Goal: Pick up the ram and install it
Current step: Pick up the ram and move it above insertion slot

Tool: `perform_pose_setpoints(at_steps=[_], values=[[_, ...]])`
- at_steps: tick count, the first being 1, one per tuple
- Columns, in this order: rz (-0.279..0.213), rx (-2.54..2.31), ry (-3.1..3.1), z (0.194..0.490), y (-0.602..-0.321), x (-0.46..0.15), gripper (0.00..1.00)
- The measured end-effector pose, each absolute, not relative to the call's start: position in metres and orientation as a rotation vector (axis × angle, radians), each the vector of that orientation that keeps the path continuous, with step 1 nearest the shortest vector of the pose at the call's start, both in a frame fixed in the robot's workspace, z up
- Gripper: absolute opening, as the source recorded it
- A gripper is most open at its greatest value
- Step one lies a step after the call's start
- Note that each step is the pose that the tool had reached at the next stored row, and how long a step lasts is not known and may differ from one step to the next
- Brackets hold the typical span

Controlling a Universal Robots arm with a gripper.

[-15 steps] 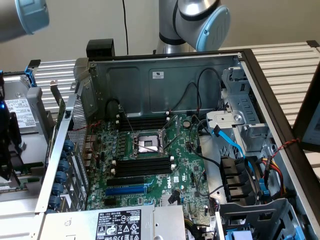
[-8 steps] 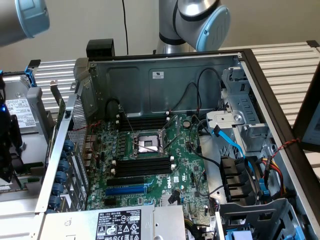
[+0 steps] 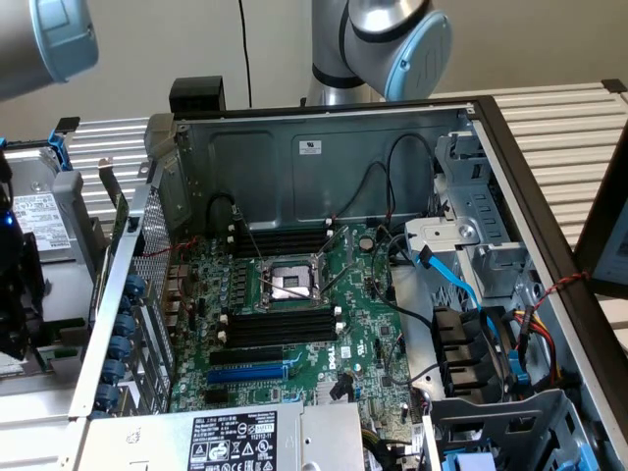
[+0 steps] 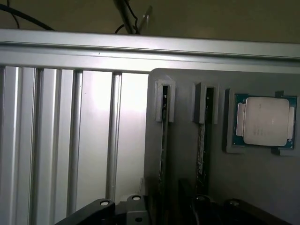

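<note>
While the open computer case is lying on the slatted aluminium table in the exterior view, its motherboard is showing two banks of long black memory slots, one on each side of the processor socket. Every slot is looking empty, so no ram is sitting in the board. A blue expansion slot is lying just beside the nearer bank. The arm's blue-capped joint is hanging beyond the case toward the exterior view's left, well apart from the slots.

Turning to the wrist view, the camera is looking down on a grey holder resting on the table's ribs. The ram is standing on edge in one groove, a second stick is standing in the parallel groove beside it, and a loose processor is lying in a recess beyond that. The gripper is sitting at the ram's near end, and the ram's long axis is running straight away from it toward the aluminium rail. Whether the gripper is open or closed, or touching the ram, cannot be told.
</note>
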State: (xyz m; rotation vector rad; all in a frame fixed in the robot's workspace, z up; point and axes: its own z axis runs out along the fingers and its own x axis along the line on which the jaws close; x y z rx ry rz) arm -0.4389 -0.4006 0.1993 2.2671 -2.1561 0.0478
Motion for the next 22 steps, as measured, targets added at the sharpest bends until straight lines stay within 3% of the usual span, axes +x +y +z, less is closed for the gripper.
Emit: perform_pose_setpoints(at_steps=[1, 3, 4, 5, 22], values=[[0.048, 2.267, -2.156, 0.199, -0.401, -0.439, 0.36], [0.051, 2.268, -2.158, 0.199, -0.401, -0.440, 0.24], [0.051, 2.268, -2.158, 0.200, -0.402, -0.440, 0.24], [0.052, 2.268, -2.159, 0.202, -0.402, -0.440, 0.13], [0.052, 2.266, -2.160, 0.274, -0.412, -0.440, 0.12]])
